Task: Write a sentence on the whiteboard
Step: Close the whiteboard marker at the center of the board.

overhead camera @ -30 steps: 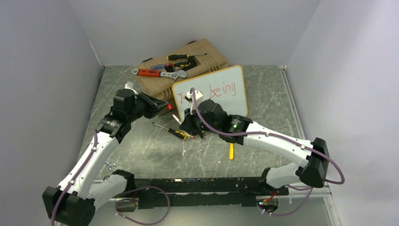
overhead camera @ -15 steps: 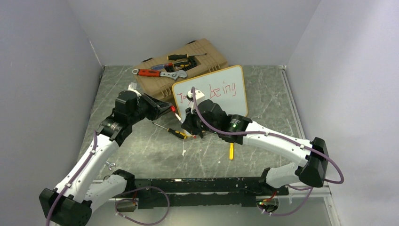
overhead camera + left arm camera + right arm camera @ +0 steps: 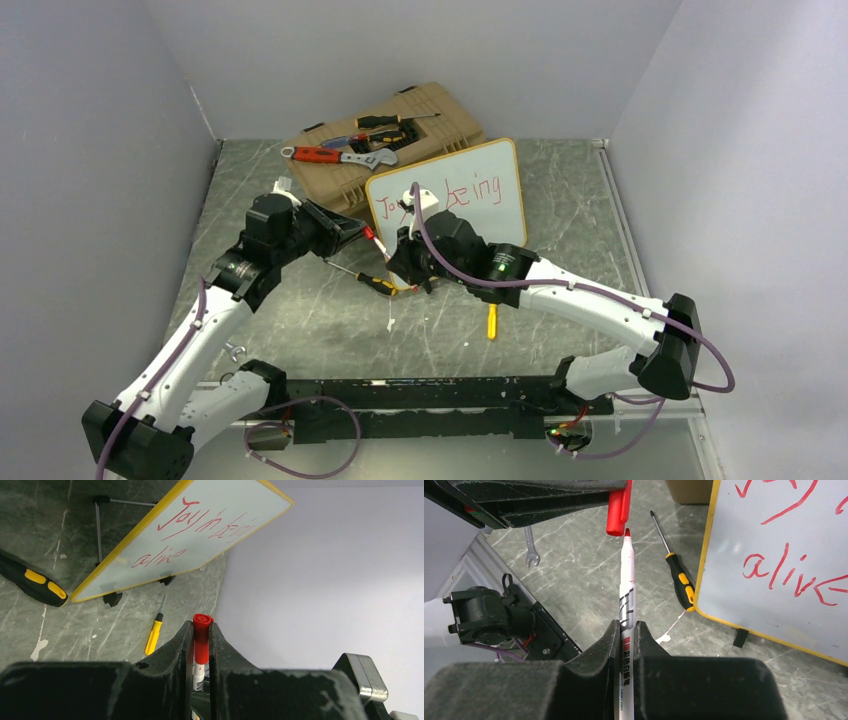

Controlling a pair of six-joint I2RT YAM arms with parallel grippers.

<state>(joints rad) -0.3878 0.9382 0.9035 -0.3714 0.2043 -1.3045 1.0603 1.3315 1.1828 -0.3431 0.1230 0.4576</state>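
Observation:
The whiteboard point(image 3: 490, 215) stands tilted on black clip feet at the table's middle back. The sentence point(image 3: 202, 522) reads "Joy in being" with "alive" below in red; "alive" also shows in the right wrist view point(image 3: 781, 572). My left gripper point(image 3: 366, 233) is shut on a red marker cap point(image 3: 202, 637). My right gripper point(image 3: 403, 262) is shut on a white marker point(image 3: 626, 592), in front of the board's lower left. The marker's red tip touches, or nearly touches, the mouth of the cap point(image 3: 618, 507).
A tan toolbox point(image 3: 440, 115) with a red wrench and screwdrivers on it lies behind the board. A black-yellow screwdriver point(image 3: 368, 281) lies under the grippers. A small yellow screwdriver point(image 3: 491, 322) lies nearer. A small spanner point(image 3: 530, 555) is by the left arm.
My left gripper has moved slightly right with the cap until it meets, or nearly meets, the marker tip. The right gripper has shifted slightly, uncovering more of "Joy" on the board.

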